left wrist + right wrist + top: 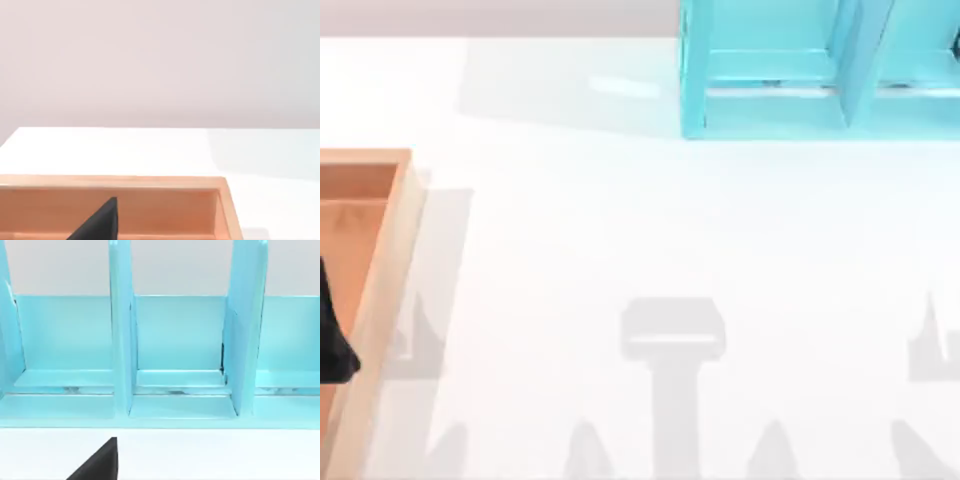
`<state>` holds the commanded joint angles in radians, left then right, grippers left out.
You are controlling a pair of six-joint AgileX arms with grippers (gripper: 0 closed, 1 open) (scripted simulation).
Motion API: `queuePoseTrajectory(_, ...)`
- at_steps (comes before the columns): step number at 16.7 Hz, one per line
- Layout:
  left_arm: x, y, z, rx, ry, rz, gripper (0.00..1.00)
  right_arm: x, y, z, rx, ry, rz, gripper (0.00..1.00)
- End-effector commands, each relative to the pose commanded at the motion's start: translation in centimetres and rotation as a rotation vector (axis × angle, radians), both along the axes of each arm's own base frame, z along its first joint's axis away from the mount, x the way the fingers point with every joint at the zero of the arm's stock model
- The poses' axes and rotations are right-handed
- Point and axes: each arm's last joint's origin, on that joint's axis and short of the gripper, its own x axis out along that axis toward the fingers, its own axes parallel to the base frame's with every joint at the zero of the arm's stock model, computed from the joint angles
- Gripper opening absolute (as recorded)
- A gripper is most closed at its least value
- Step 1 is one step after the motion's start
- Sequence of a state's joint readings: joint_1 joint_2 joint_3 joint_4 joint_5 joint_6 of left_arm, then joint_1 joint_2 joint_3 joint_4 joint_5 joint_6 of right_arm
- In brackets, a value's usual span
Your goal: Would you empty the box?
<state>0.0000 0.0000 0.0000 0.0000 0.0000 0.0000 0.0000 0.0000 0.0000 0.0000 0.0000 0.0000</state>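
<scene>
Hovering over the box (380, 260) at the top view's left edge, a dark part of the left end effector (335, 340) is seen as a black shape above the orange-brown floor; how far its fingers stand apart cannot be told, and nothing is seen held in it. In the left wrist view a black wedge of the same end effector (100, 222) sits in front of the box's inner wall (165, 210). In the right wrist view a like wedge of the right end effector (100, 462) is seen above the white surface (225, 455), facing the turquoise shelf unit (180, 340); its opening cannot be told either, and no object is seen in its hold.

The box lies at the left side of the surface (640, 250), well apart from the shelf unit (800, 70) at the far right. What is visible of the box's floor looks bare, so its contents, if any, are hidden from these views.

The box is judged stiff and fairly light: thin flat wooden boards, a smooth orange-brown floor, and pale tan raised rims with square corners. A rim is judged the best place for a hold, since it is narrow enough to be pinched from above; the smooth finish may prove slippery. The shelf unit is made of flat glossy panels with upright dividers forming open compartments.
</scene>
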Motion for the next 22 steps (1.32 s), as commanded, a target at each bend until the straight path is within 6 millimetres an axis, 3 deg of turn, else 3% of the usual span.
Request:
queuePoseTrajectory(4,0.0,0.1,0.5,0.011,0.034,0.009,1.00,0.0,0.0,0.0,0.000,0.000,0.000,1.00)
queuePoseTrajectory(10,1.4,1.1,5.0,0.085,0.381,0.070,1.00,0.0,0.0,0.0,0.000,0.000,0.000,1.00)
queuePoseTrajectory(16,7.3,3.9,8.8,0.116,0.966,0.077,1.00,0.0,0.0,0.0,0.000,0.000,0.000,1.00)
queuePoseTrajectory(22,13.6,7.9,8.7,0.063,1.434,0.001,1.00,0.0,0.0,0.0,0.000,0.000,0.000,1.00)
